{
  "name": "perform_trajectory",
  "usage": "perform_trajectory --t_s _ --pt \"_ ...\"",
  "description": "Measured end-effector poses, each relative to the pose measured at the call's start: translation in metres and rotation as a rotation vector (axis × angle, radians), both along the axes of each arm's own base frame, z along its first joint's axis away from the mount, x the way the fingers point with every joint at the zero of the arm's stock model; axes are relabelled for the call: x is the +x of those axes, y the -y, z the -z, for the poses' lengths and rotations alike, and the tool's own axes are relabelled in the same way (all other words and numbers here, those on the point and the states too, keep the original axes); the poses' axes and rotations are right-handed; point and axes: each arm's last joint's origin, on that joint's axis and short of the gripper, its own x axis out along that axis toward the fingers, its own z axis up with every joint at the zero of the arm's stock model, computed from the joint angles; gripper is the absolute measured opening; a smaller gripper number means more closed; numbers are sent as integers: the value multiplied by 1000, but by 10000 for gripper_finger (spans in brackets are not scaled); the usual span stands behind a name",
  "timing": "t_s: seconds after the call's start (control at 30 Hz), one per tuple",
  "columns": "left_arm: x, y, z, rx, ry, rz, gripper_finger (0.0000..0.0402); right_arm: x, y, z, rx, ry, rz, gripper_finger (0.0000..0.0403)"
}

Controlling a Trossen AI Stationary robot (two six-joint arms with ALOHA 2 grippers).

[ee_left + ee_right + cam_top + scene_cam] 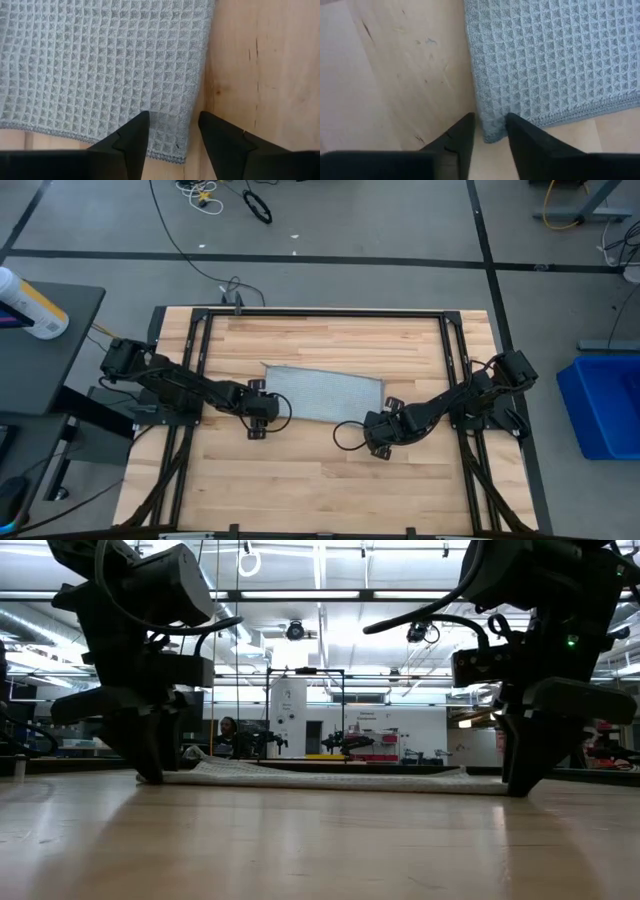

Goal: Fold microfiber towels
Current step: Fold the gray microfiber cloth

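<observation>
Two grippers sat at the near corners of the microfiber towel (325, 393), which lay flat as a folded strip at the centre of the wooden table (330, 480) in the high view. Left gripper (174, 131), left of centre, had its fingers spread apart, straddling the towel's corner without clamping it. Right gripper (491, 131), right of centre, had its fingers narrowed around the other corner; whether they gripped it, I cannot tell.
</observation>
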Motion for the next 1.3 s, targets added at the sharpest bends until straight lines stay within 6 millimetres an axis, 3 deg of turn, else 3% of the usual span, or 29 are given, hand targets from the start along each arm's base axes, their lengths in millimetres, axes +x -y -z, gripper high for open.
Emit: perform_trajectory --t_s 0.2,0.4,0.57,0.97,1.3 --pt "0 0 0 -12 -3 -1 127 -3 2 0 -47 -24 3 13" --pt "-1 2 0 -36 -12 0 14 -6 4 1 -77 -34 40 9" --pt "-6 4 -9 60 -55 -4 6 -8 -1 -1 -89 -33 66 7" --pt "15 6 -53 208 38 -49 3 -18 -2 -11 -257 -88 117 2" --pt "18 -10 -55 268 87 -208 3 -19 5 -18 -449 -24 161 1"
